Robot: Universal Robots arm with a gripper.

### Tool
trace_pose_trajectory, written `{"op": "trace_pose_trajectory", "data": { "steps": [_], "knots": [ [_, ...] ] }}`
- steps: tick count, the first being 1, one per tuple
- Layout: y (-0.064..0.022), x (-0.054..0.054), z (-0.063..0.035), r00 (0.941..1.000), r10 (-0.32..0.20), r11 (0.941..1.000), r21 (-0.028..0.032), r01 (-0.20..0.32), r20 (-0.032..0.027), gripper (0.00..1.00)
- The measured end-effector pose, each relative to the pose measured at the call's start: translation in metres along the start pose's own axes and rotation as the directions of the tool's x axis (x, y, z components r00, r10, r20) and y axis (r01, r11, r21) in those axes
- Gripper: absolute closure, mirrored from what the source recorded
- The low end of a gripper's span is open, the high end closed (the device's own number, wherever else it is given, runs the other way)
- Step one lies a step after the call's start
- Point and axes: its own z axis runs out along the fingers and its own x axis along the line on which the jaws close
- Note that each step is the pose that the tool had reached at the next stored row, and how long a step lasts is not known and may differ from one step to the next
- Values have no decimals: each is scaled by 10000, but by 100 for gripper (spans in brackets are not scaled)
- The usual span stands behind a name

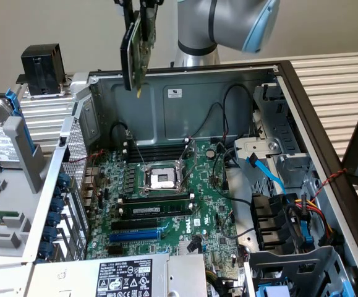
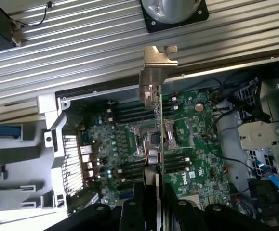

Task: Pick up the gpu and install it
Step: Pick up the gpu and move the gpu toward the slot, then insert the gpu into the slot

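Observation:
The gpu [image 1: 135, 52], a small green card with a black cooler, hangs tilted high over the back wall of the open computer case [image 1: 197, 99]. My gripper [image 1: 140, 13] is shut on its upper end. In the wrist view the gpu [image 2: 154, 120] shows edge-on, its metal end bracket [image 2: 157, 62] pointing away from my gripper [image 2: 152, 204], whose dark fingers [image 2: 138, 199] clamp it from both sides. Far below lies the large green motherboard [image 1: 166, 204] with its CPU socket [image 1: 162, 179] and a blue slot [image 1: 135, 235].
Dark memory sticks [image 1: 154, 207] sit in the motherboard. A power supply [image 1: 126, 275] spans the case's near edge. Drive bays with blue and coloured cables [image 1: 271, 179] fill the exterior view's right. A black block [image 1: 41, 68] stands at the back left, on the slatted table [image 1: 327, 68].

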Motion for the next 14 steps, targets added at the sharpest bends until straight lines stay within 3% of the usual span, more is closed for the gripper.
{"op": "trace_pose_trajectory", "data": {
  "steps": [4, 14],
  "knots": [
    [30, -158, -3, 10000, 0, 10000, 2, 0, -10, 73],
    [32, -171, -3, 10000, -1, 10000, 2, 1, -10, 73]
  ]
}}
